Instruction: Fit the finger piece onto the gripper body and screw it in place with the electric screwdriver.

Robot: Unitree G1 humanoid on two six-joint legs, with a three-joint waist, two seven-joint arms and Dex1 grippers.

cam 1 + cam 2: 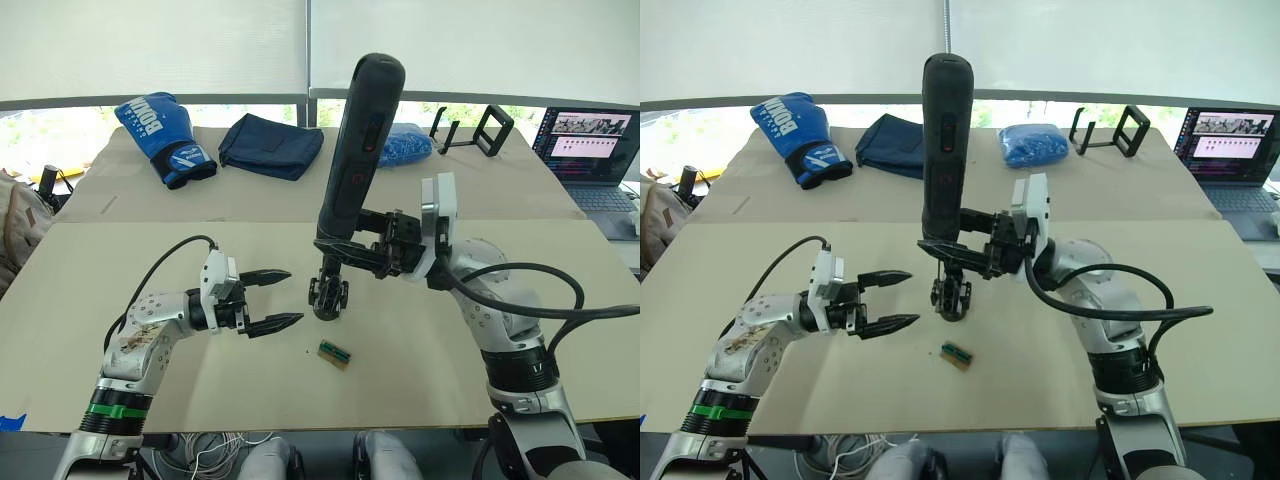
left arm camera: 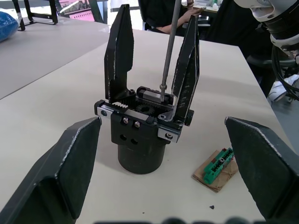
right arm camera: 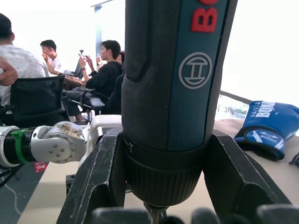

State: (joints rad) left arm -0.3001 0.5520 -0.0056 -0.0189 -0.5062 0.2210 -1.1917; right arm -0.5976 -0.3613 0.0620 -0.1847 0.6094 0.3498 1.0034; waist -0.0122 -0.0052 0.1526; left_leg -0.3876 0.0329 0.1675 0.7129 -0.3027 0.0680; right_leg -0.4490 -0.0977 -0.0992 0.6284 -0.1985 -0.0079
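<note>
The gripper body point(image 1: 328, 297) stands upright on the table's middle, barrel down. Two black tapered finger pieces point(image 2: 119, 56) rise from its top; I cannot tell which one is the task's. My right gripper point(image 1: 332, 252) is shut on the collar of the electric screwdriver point(image 1: 356, 140), held nearly upright above the body. The screwdriver's thin metal bit point(image 2: 169, 46) comes down between the two finger pieces, and its tip rests on the linkage frame at the base of one. My left gripper point(image 1: 296, 296) is open just left of the body, not touching it.
A small green-brown block point(image 1: 334, 352) lies near the body, towards the front edge. At the back are a blue boxing glove point(image 1: 160, 135), a dark blue cloth point(image 1: 272, 143), a blue bag point(image 1: 405, 146), a black stand point(image 1: 476, 130) and a laptop point(image 1: 590, 150). People sit off to both sides of the table point(image 3: 100, 79).
</note>
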